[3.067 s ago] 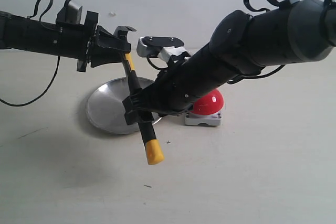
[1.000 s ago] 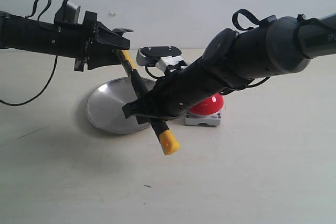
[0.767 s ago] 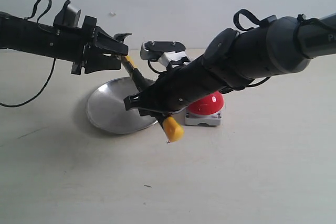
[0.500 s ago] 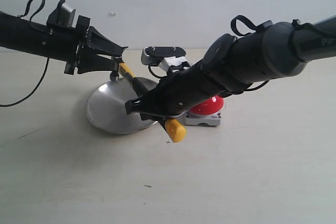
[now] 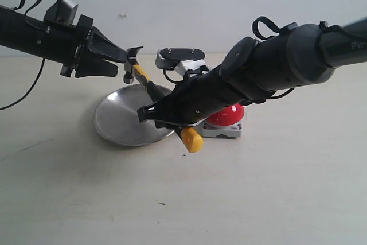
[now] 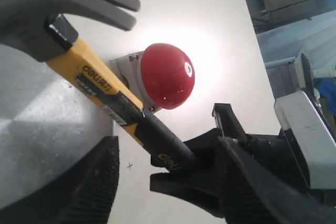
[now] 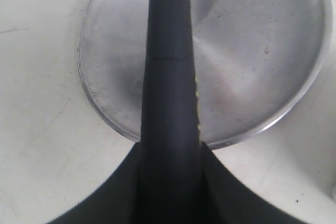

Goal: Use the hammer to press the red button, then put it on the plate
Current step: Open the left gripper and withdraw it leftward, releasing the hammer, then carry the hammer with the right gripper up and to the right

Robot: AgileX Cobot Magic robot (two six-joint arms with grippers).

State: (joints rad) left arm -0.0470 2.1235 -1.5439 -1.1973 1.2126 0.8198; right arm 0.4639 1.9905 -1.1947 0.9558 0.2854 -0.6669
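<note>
Jaws of the right gripper (image 5: 165, 120) are clamping the hammer (image 5: 150, 89) low on its black handle. The yellow end is poking out toward 5 o'clock and the head is pointing toward 11 o'clock. Jaws of the left gripper (image 5: 119, 65) are standing wide apart and holding nothing. Their tips are sitting just beside the head at its 9 o'clock and, as far as the exterior view is showing, not touching it.

Hammer: hanging in the air, head over the far rim of the plate (image 5: 114, 123), at 10 o'clock of the red button (image 5: 230, 113). It is showing a dark claw head, a yellow neck with black lettering, a black grip and a yellow butt.

Step in hand, as judged: bringing the head across to the button, which is sitting on the table (image 5: 275, 199) just beside the plate at its 3 o'clock. Doing it well is calling for swinging the head toward 3 o'clock until it is hovering over the dome. Then it is calling for lowering straight down, face flat. With the grip this far from the head, any wrist tilt is likely throwing the face off centre.
</note>
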